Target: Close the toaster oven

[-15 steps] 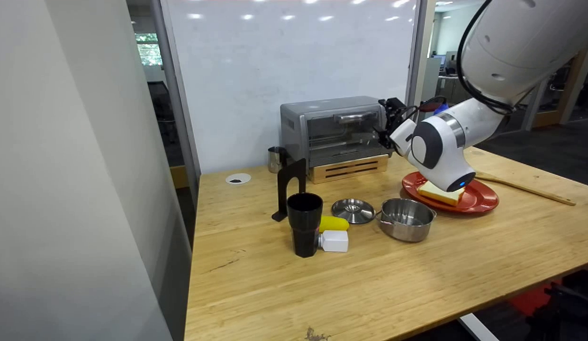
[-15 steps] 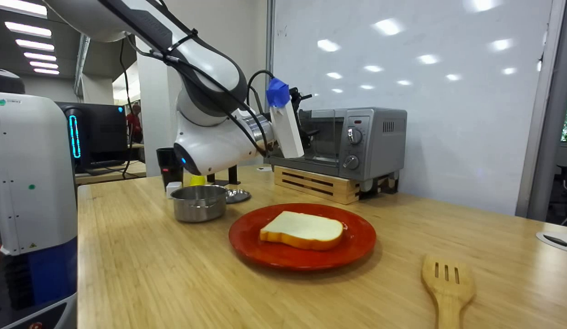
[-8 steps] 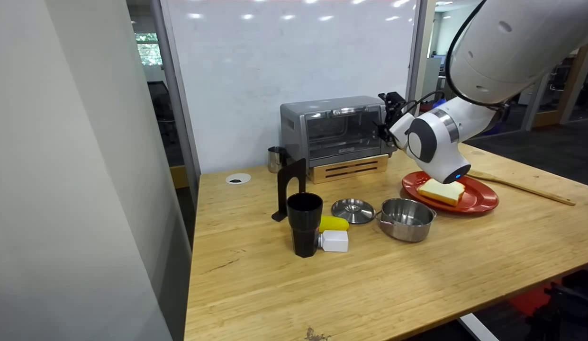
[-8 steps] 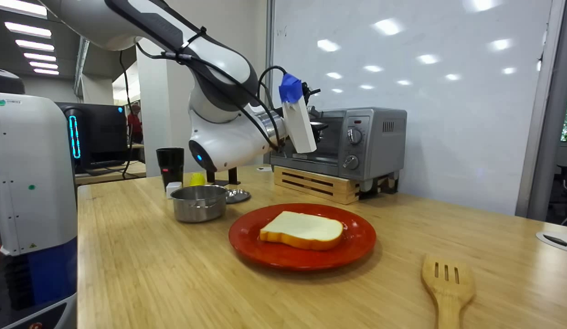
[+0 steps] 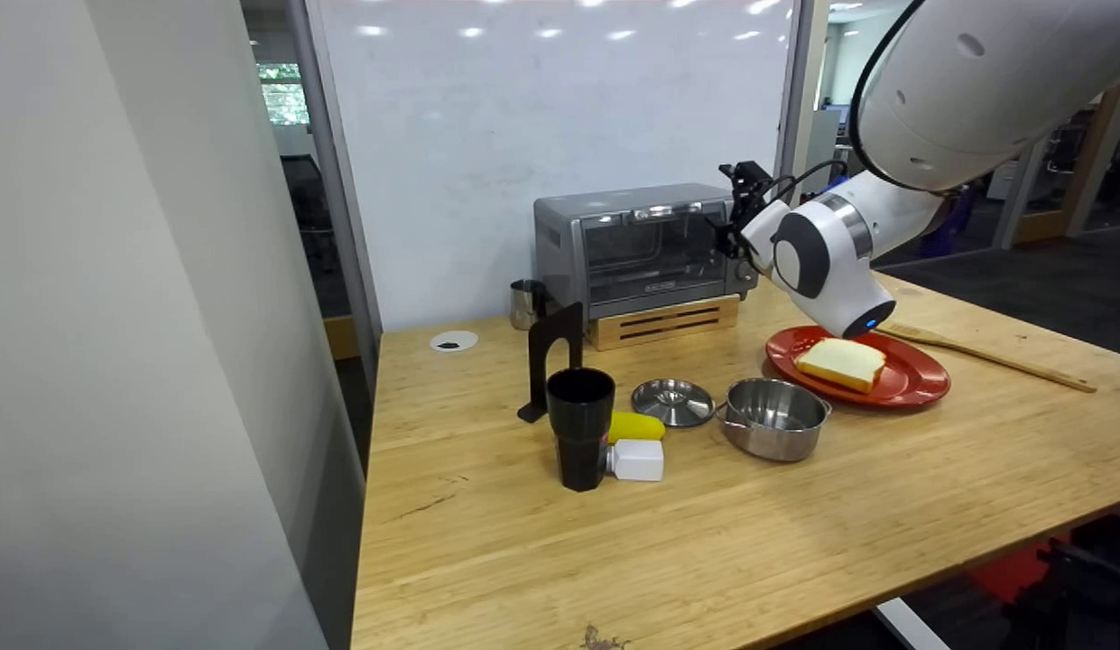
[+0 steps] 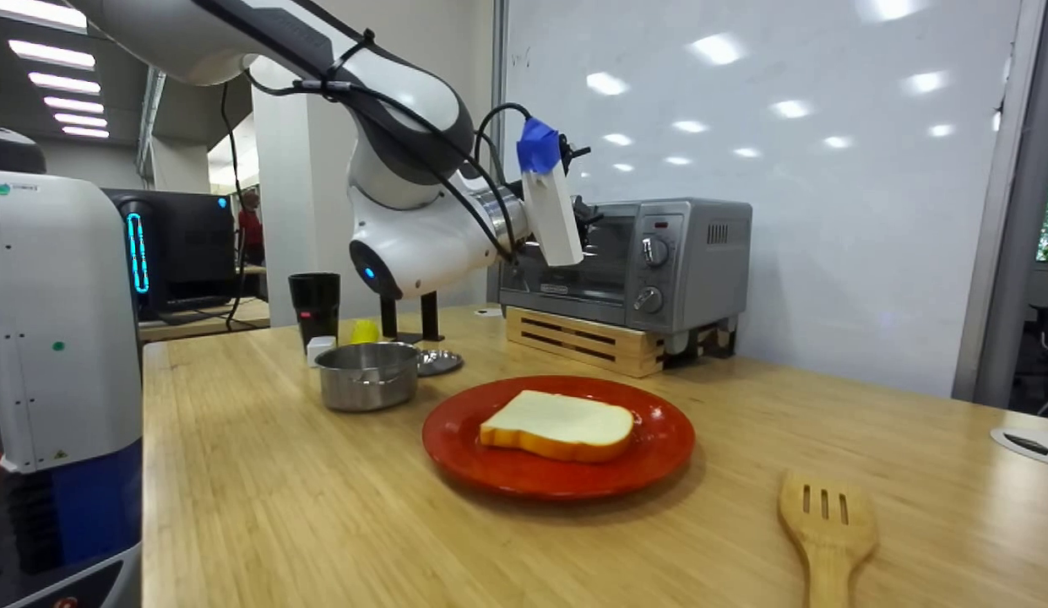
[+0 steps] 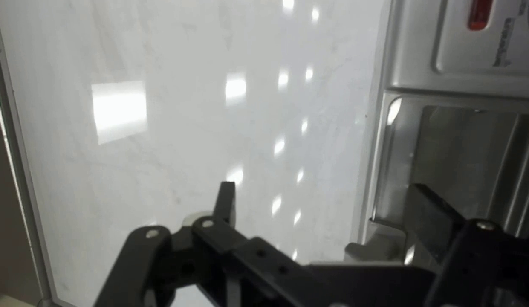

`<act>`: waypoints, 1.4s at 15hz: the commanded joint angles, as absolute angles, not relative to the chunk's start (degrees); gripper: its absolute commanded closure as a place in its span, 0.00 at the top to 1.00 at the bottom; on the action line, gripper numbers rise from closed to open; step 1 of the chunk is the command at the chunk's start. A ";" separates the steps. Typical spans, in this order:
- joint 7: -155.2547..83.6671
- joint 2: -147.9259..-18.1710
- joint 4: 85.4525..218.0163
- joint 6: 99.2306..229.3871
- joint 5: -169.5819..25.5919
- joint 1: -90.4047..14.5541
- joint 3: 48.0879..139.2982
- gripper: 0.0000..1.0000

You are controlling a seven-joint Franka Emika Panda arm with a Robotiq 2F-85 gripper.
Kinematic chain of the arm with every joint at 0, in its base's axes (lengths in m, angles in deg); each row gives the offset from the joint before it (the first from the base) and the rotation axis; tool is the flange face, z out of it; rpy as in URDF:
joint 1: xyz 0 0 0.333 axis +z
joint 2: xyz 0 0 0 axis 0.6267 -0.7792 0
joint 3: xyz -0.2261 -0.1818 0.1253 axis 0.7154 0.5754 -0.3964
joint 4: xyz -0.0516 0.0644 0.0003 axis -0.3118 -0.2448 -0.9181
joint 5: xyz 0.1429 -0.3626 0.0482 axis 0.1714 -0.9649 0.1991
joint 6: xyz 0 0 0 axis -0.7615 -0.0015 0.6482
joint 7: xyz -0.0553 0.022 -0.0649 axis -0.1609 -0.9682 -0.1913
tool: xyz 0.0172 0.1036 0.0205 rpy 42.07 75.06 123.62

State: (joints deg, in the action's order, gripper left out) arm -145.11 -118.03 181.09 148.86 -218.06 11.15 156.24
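Note:
The toaster oven (image 5: 560, 262) is a silver-grey box on a wooden riser against the whiteboard. It also shows in an exterior view (image 6: 730, 270) and at the right of the wrist view (image 7: 452, 55). Its dark glass door (image 5: 654, 257) stands upright and looks flush with the front. The handle (image 5: 654, 213) runs along the door's top. My gripper (image 5: 724, 226) is in front of the oven's upper right part, near the door's top edge. The wrist view shows the gripper (image 7: 322, 186) open with nothing between the fingers; whether a finger touches the door cannot be told.
A red plate (image 6: 456, 460) with a bread slice (image 6: 557, 422) lies below the arm. A steel pot (image 5: 776, 420), lid (image 5: 673, 402), black cup (image 5: 579, 433), black stand (image 5: 534, 361) and wooden spatula (image 6: 828, 523) are on the table. The whiteboard (image 5: 560, 99) is behind the oven.
One second ago the door leaned out at the top, with its handle forward; by half a second ago it swung up flush. My gripper moved toward the oven, then rose slightly.

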 commanded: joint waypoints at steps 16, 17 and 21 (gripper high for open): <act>-121.83 -76.42 195.33 152.61 -200.78 21.17 157.03 1.00; -121.23 -74.95 195.70 150.81 -199.14 16.91 152.15 1.00; -118.73 -75.79 194.24 148.69 -186.88 2.26 135.49 1.00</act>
